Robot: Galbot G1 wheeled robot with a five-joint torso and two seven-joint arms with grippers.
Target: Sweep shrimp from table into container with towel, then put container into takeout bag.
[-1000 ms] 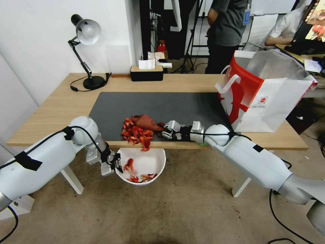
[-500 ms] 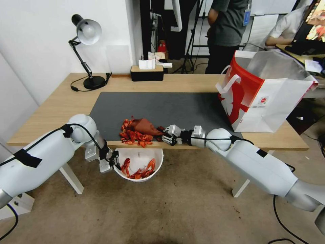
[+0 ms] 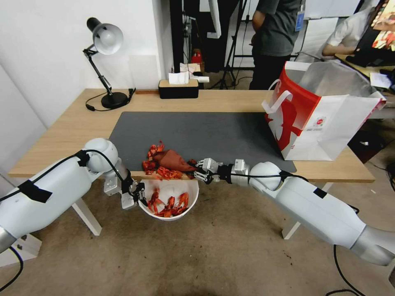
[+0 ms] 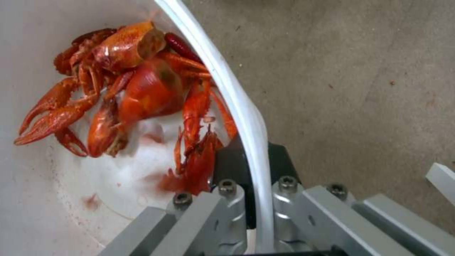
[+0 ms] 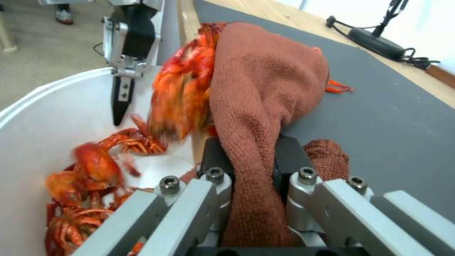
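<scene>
Glossy red-orange shrimp [image 3: 157, 163] lie heaped at the table's [image 3: 70, 131] near edge, on the grey mat. The rust-red towel [image 3: 176, 160] is bunched against them, with my right gripper [image 3: 196, 173] shut on it. In the right wrist view the towel [image 5: 265, 78] runs between the fingers of the right gripper [image 5: 251, 153], and shrimp [image 5: 182, 89] tip over the edge. Just below the edge hangs the white container [image 3: 193, 197], with my left gripper [image 3: 139, 197] shut on its rim [image 4: 237, 103]. More shrimp [image 4: 142, 85] lie inside it. The takeout bag [image 3: 325, 119] stands open at the table's right.
A desk lamp [image 3: 105, 41] and its cable sit at the back left, and a dark tissue box [image 3: 178, 88] stands at the back middle. White table legs [image 3: 88, 218] stand beside the container. People stand behind the table.
My right gripper has pushed the towel left toward the near edge. The heap on the table has shrunk and more shrimp now lie in the container.
</scene>
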